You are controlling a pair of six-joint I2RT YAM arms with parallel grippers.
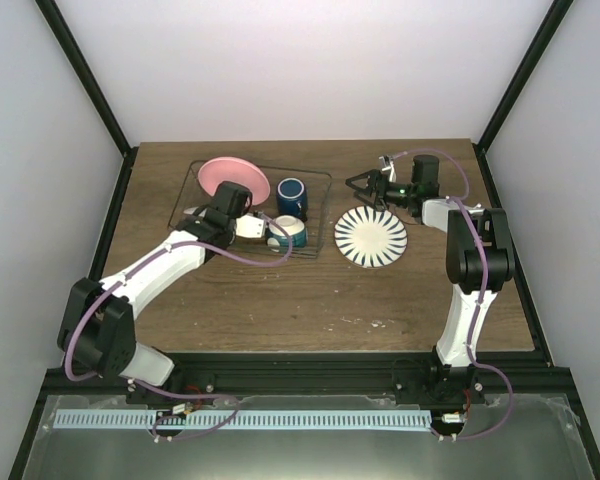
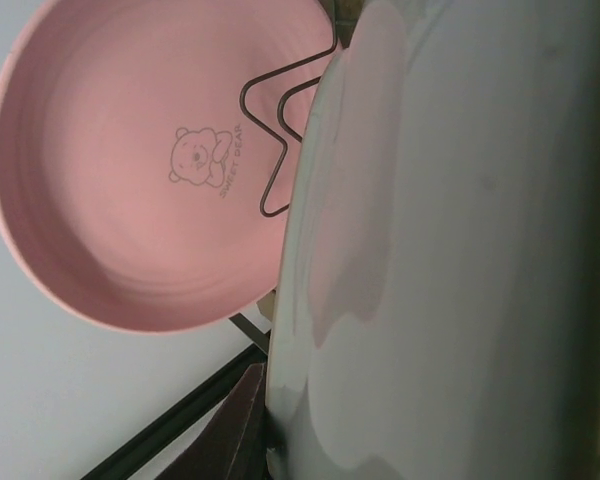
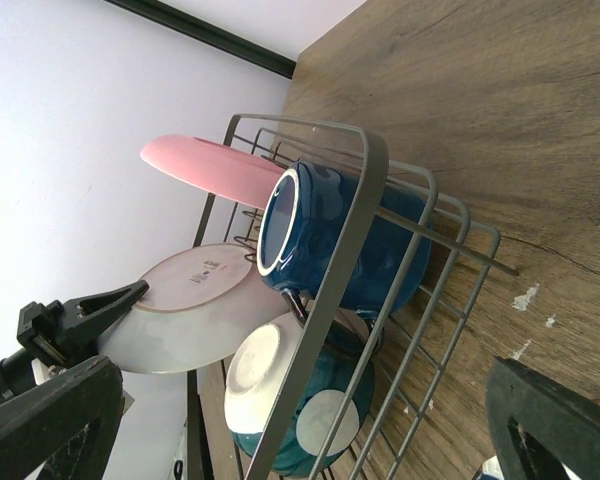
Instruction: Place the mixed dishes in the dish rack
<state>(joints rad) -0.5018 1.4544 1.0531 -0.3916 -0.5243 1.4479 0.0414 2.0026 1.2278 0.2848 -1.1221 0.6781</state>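
Filling the right side of the left wrist view, a pale-backed plate (image 2: 460, 250) shows smooth and glossy, with pink reflected on it. The left gripper (image 1: 263, 229) is clamped on this plate's rim and holds it on edge, tilted, over the near part of the dish rack (image 3: 364, 185). Its cream underside faces the right arm, and its front face is hidden.

Behind it the pink plate (image 2: 130, 170) stands on edge in the rack's far left corner, propped by a bent wire divider. Its matte, round face carries a small bear print and is turned toward the left wrist camera.

The rack is one rectangular basket of thin grey wire, with its long axis running left to right across the dark, wood-grain table (image 1: 280, 300).

One dark blue mug (image 3: 305, 220) sits upside down at the rack's far right, mouth down, its glaze dimpled. One small bowl (image 3: 255, 375) rests in the near right corner, cream around the base and teal with pale dots toward the rim, with its base tipped upward.

That makes three plates in all. The third is a white plate with dark radial stripes (image 1: 370, 237), lying flat on the table just beside the rack's right end.

Near the striped plate's far edge hangs the right gripper (image 1: 358, 190), pointing toward the rack. Its black fingers (image 3: 50, 420) are spread wide apart and touch nothing.
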